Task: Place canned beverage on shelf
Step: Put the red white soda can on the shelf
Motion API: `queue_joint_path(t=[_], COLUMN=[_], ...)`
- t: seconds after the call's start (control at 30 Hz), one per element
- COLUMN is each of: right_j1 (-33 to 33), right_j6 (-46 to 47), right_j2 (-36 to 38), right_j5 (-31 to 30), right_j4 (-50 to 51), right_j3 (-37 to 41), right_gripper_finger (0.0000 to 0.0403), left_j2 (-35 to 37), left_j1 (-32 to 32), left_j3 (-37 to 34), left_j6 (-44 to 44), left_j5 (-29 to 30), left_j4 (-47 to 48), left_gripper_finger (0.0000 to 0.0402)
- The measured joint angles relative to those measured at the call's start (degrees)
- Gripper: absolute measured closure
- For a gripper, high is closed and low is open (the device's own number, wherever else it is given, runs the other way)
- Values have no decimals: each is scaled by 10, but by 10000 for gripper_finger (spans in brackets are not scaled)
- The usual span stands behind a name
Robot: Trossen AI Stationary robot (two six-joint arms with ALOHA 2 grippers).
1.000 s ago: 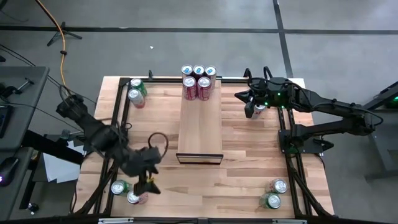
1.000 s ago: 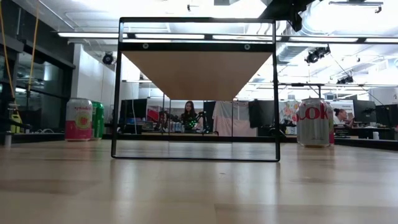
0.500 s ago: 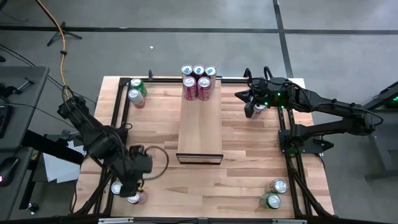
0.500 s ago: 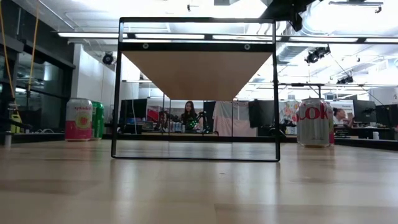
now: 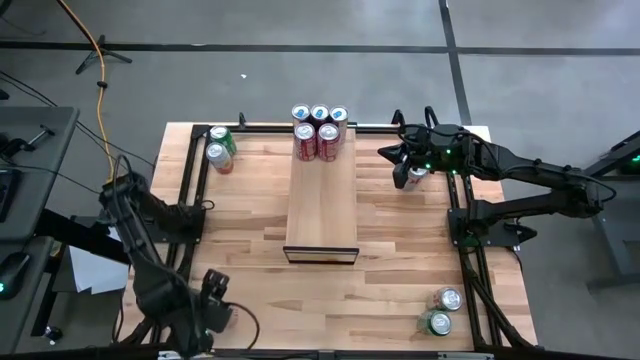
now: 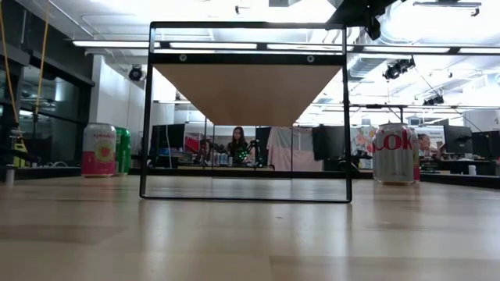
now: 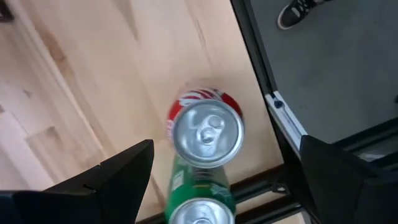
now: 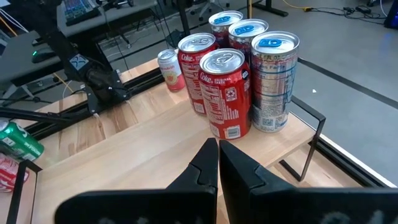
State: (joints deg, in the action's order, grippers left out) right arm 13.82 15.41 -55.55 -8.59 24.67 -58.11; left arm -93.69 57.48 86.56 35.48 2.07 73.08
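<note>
The shelf (image 5: 322, 200) is a pale wood panel standing raised over the middle of the table, with a dark frame (image 6: 248, 113) at its near end. Several cans (image 5: 320, 130) stand at its far end, also seen in the right wrist view (image 8: 230, 87). My left gripper (image 5: 203, 318) hangs open at the table's near left corner, pointing down. In its wrist view (image 7: 224, 168) an upright red can (image 7: 207, 134) stands between and below its fingers, untouched, with a green can (image 7: 199, 202) beside it. My right gripper (image 8: 217, 168) is shut, held high at the far right (image 5: 408, 172).
Two cans (image 5: 218, 148) sit at the far left corner and two more (image 5: 440, 310) at the near right. A silver and red can (image 6: 394, 152) stands on the table under my right gripper. Black frame rails (image 5: 190, 190) run along the table's sides.
My left gripper has swung toward the table's near left corner, come down and rolled about its own axis. It now hangs over the two cans there, still open. The right arm has kept still and no can has moved.
</note>
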Motion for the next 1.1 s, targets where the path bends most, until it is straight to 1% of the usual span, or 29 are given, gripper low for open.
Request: queue_joint_path(t=[0.07,0.23,0.3,0.43,0.7,0.93,1.1], right_j1=[0,0,0,0,0,0,0], right_j6=[0,0,0,0,0,0,-3], right_j2=[0,0,0,0,0,0,0], right_j5=[0,0,0,-1,-2,-4,-16], right_j4=[0,0,0,0,7,25,30], right_j3=[0,0,0,0,0,0,0], right_gripper_finger=[402,402,402,402,402,402,402], left_j2=[-4,-7,-7,-7,-7,-7,-7], left_j1=[6,11,11,11,12,12,9], left_j3=[-6,-31,-43,-63,-111,-149,-171], left_j6=[2,9,13,15,24,29,29], left_j5=[2,31,31,29,21,16,15], left_j4=[-10,-10,-17,-71,-75,-144,-148], left_gripper_finger=[64,64,64,64,64,64,65])
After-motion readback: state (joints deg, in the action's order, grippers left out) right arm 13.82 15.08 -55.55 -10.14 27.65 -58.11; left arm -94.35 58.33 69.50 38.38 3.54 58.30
